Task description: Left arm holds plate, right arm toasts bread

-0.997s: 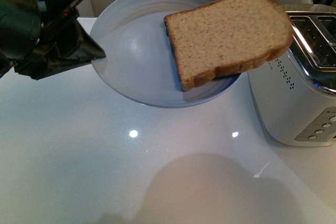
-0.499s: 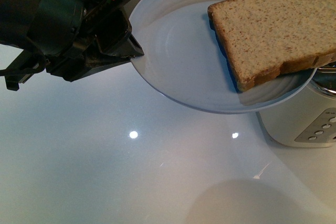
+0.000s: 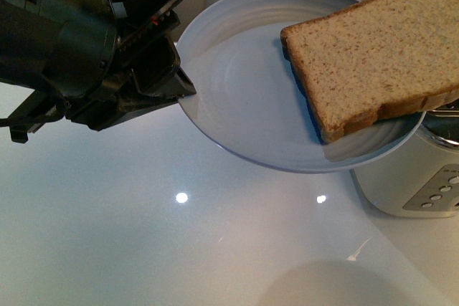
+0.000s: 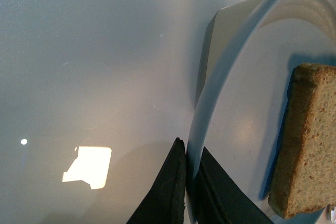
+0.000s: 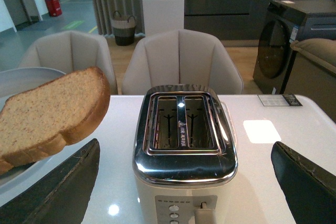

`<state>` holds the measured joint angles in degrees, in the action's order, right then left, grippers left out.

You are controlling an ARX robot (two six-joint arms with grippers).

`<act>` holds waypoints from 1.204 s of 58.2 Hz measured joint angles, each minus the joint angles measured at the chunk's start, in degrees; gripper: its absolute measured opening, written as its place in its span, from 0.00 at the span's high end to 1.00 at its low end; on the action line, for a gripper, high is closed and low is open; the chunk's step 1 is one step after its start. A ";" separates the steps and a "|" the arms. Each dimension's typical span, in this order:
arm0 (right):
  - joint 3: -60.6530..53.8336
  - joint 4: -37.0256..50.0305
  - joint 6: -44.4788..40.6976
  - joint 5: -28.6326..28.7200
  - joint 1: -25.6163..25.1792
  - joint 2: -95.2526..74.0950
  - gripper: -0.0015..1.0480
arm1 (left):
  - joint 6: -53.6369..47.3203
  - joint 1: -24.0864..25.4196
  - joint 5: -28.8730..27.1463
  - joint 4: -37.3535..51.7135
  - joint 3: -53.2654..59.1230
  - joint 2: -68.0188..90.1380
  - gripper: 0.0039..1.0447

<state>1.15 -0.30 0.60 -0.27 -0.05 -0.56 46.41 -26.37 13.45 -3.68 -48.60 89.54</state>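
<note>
One plate dipped, one bread slice aboard, left tool gripping rim

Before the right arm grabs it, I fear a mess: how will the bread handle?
The bread overhangs the plate rim without drooping: probably fairly stiff. Porous crumb: likely light, crushable. Loose on the smooth plate, it may slide.
</note>
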 joint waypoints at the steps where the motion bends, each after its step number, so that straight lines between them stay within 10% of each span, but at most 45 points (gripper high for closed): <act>1: 0.68 -2.29 1.20 -0.72 0.22 -0.87 0.09 | 0.02 0.00 0.00 0.00 0.00 0.00 0.97; 9: 6.19 -17.40 9.92 -2.10 -0.02 -11.34 0.09 | 0.04 -0.07 0.02 0.00 0.00 -0.04 0.97; 31: 18.23 -3.04 19.08 10.34 -6.19 -33.11 0.09 | 0.22 -0.07 -0.13 0.00 0.00 -0.09 0.97; 70: 23.10 17.81 47.84 13.03 9.75 -59.95 0.09 | 0.24 -0.07 -0.04 0.00 0.00 -0.09 0.97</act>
<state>24.25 17.52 48.45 12.75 9.69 -60.51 46.65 -26.44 13.41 -3.68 -48.60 89.45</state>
